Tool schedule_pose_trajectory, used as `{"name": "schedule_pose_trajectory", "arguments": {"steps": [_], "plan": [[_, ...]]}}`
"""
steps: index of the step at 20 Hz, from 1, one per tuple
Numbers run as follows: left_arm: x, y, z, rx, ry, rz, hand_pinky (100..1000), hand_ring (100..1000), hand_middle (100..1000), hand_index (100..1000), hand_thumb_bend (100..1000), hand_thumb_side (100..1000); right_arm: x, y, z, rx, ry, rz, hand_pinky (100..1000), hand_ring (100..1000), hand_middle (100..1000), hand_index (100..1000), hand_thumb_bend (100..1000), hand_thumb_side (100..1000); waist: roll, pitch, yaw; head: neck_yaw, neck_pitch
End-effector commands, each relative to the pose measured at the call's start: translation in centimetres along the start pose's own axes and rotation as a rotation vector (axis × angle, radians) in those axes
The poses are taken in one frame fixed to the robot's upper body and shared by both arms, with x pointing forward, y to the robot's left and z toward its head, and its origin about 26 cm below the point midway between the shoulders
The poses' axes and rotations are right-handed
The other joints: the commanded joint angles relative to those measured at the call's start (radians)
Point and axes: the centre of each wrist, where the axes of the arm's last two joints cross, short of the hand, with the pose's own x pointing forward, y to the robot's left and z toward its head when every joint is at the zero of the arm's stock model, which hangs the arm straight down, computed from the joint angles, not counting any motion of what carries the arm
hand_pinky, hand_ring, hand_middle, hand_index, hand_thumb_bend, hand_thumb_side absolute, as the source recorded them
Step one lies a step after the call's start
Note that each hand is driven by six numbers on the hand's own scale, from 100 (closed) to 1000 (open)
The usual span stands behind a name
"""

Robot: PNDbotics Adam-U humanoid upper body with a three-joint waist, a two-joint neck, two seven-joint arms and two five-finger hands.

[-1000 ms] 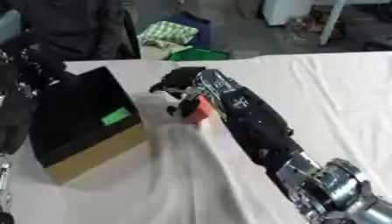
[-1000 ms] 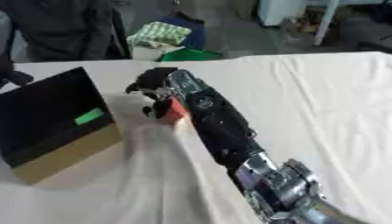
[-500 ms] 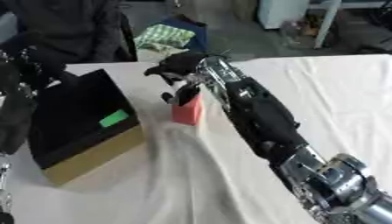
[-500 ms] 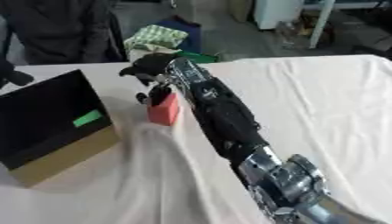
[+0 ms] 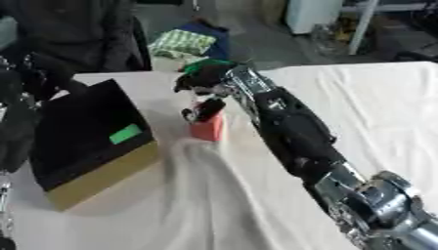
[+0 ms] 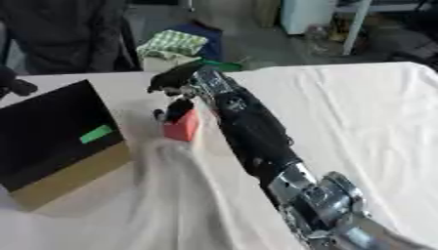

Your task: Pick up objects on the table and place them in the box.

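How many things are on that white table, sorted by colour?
Red: 1, the red block under the right hand.
Green: 1, the green piece inside the box.
Black and tan: 1, the box itself.
Total: 3.

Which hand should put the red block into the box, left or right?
Right, I'd say. The right hand is already over the red block, a finger on its top, with the box just to its left. The left arm sits at the view's left edge behind the box.
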Motion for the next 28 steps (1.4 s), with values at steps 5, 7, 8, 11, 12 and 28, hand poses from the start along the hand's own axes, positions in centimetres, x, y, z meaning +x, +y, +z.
{"name": "schedule_pose_trajectory", "arguments": {"steps": [5,7,8,11,12,28], "plan": [[0.6,0.5,-0.3,-0.003,-0.021,-0.023,687,580,598,892,100,692,-2.0,0.7,0.7,0.038,0.078,-0.027,855,928,988,1000,100,807,0.009,-0.01,-0.004,0.0,-0.011],[0.6,0.5,-0.3,-0.004,-0.021,-0.023,687,579,598,892,100,692,-2.1,1.1,0.7,0.054,0.084,-0.031,835,901,917,1000,100,772,0.011,-0.007,-0.005,0.0,-0.009],[0.6,0.5,-0.3,-0.004,-0.021,-0.023,687,579,598,892,100,693,-2.1,1.2,0.7,0.061,0.085,-0.032,830,892,889,1000,100,753,0.012,-0.006,-0.006,0.0,-0.009],[0.6,0.6,-0.3,-0.004,-0.021,-0.024,686,579,598,892,100,694,-2.1,1.4,0.6,0.069,0.083,-0.032,793,818,720,1000,100,501,0.014,-0.004,-0.008,-0.002,-0.008],[0.6,0.6,-0.3,-0.005,-0.021,-0.024,686,579,598,892,100,694,-2.1,1.5,0.6,0.068,0.081,-0.032,786,805,683,1000,100,423,0.015,-0.003,-0.008,-0.002,-0.007],[0.6,0.5,-0.2,-0.003,-0.017,-0.019,686,581,601,892,100,682,-2.1,-3.0,2.2,-0.241,-0.041,-0.033,645,431,192,987,100,218,0.003,-0.024,-0.02,-0.002,-0.009]]}}
